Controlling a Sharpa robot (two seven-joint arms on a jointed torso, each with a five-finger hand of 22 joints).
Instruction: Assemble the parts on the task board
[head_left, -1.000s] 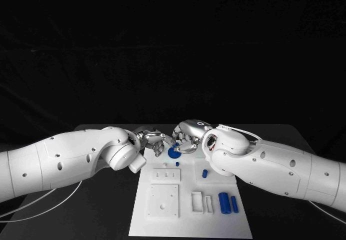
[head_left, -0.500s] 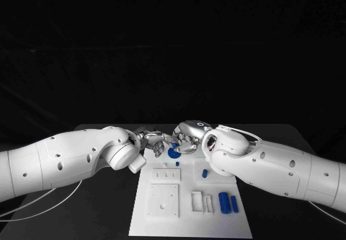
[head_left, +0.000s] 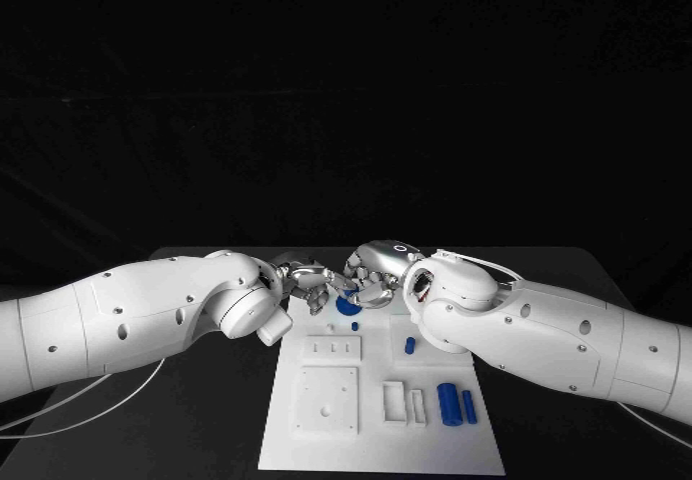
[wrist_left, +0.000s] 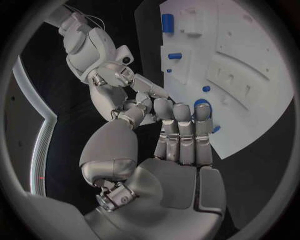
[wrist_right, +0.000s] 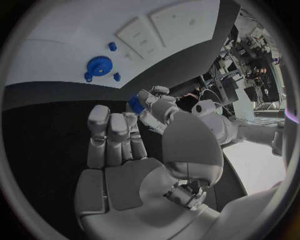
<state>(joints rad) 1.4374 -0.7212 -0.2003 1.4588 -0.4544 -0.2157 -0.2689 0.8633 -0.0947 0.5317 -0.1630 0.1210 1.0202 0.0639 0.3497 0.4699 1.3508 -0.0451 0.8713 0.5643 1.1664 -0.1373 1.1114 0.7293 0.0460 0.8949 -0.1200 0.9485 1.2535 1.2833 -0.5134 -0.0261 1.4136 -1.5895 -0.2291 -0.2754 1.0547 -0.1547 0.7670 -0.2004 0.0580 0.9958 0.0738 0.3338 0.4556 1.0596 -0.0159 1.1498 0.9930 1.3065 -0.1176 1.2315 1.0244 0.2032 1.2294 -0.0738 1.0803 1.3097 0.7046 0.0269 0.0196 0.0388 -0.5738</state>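
While both hands meet above the task board (head_left: 378, 452), a blue part (wrist_right: 135, 104) is at their fingertips, its hold unclear; the left hand is partly open.

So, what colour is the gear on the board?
Blue. The gear shows best in the right wrist view, lying on the white board.

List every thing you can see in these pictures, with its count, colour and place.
task board: one, white, mid-table
table: one, black, under the board
gear: one, blue, board's far end
small pegs: three, blue, around the gear
short cylinder: one, blue, board's middle
long cylinders: two, blue, side by side, near right
raised blocks: several, white, on the board
blue piece: one, at the hands' fingertips, hold unclear
left hand: silver, by the gear
right hand: silver, by the gear
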